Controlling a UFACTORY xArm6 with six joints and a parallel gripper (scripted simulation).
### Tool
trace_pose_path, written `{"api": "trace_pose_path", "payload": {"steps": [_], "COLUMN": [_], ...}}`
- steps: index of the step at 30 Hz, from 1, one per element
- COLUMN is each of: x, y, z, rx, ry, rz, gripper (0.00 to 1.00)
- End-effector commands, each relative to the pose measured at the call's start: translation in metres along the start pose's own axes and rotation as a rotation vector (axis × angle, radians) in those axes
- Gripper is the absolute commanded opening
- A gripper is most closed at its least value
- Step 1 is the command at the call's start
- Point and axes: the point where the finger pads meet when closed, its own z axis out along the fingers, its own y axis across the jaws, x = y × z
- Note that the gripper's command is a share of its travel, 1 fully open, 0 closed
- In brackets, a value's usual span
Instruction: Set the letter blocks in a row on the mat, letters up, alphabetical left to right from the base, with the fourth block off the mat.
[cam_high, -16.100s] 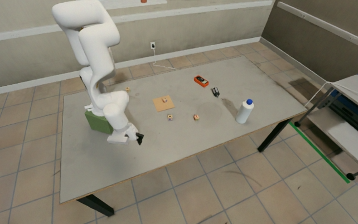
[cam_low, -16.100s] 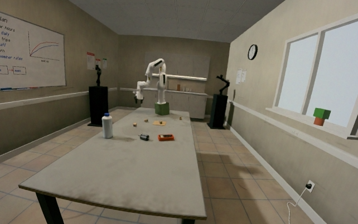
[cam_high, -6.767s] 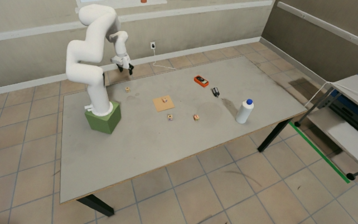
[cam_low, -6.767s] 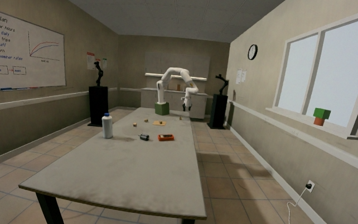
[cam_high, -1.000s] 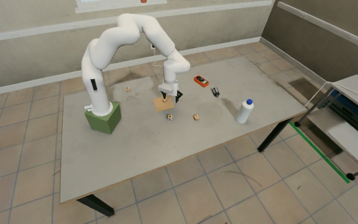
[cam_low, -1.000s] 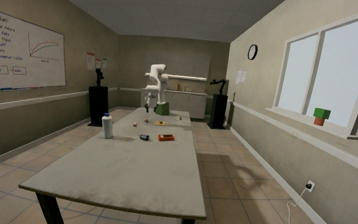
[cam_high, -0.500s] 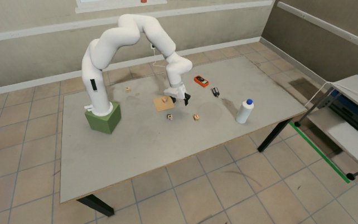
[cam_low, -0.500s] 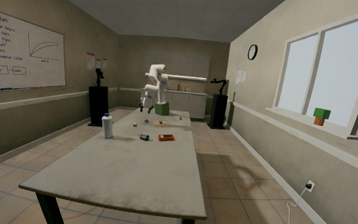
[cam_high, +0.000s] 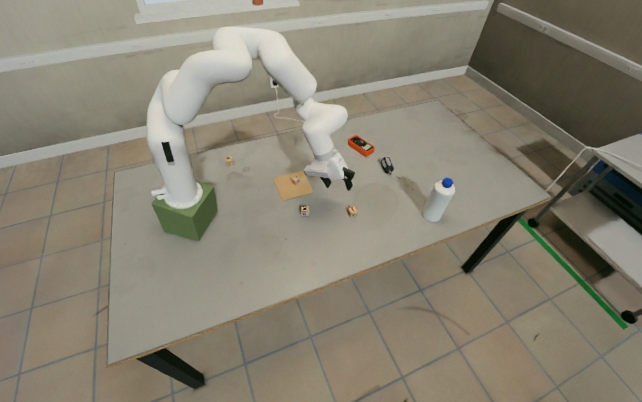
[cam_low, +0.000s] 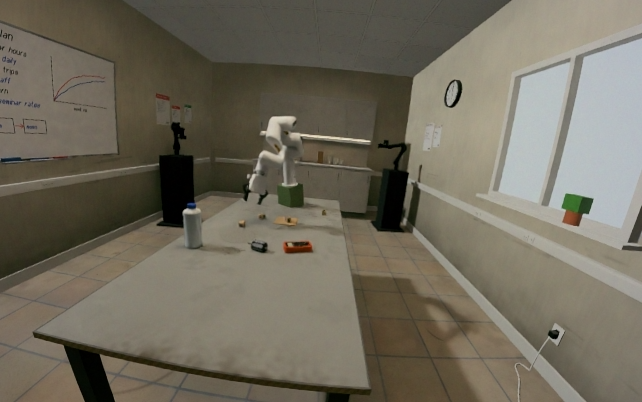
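A small tan mat (cam_high: pixel 287 190) (cam_low: pixel 281 223) lies on the table in front of the robot base. One wooden block (cam_high: pixel 295 179) (cam_low: pixel 289 219) sits on the mat. A second block (cam_high: pixel 304 210) (cam_low: pixel 262 216) and a third block (cam_high: pixel 352 211) (cam_low: pixel 242 223) lie on the table off the mat, on its near side in the top view. A fourth block (cam_high: pixel 229 160) (cam_low: pixel 323 212) lies apart, on the far side of the mat and base in the top view. The letters are too small to read. My gripper (cam_high: pixel 337 183) (cam_low: pixel 253 196) is open and empty, hanging in the air beside the mat, above and behind the third block.
An orange meter (cam_high: pixel 361 145) (cam_low: pixel 297 246) and a small black device (cam_high: pixel 386 165) (cam_low: pixel 259 245) lie beyond the gripper. A white bottle with a blue cap (cam_high: pixel 438 200) (cam_low: pixel 192 226) stands further out. The green base block (cam_high: pixel 186 215) (cam_low: pixel 290 195) holds the arm.
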Motion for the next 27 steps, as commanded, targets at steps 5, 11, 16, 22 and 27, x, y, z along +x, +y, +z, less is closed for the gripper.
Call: {"api": "trace_pose_path", "payload": {"steps": [5, 11, 16, 22, 27], "x": [-0.015, -0.027, -0.038, -0.055, -0.064], "y": [-0.032, -0.05, -0.063, -0.079, -0.085], "z": [0.005, 0.006, 0.007, 0.007, 0.007], "rx": [0.076, 0.106, 0.123, 0.136, 0.138], "ry": [-0.065, -0.114, -0.155, -0.214, -0.244], "rz": [0.011, 0.014, 0.016, 0.015, 0.013], "gripper": [1.0, 1.0, 1.0, 1.0, 1.0]}}
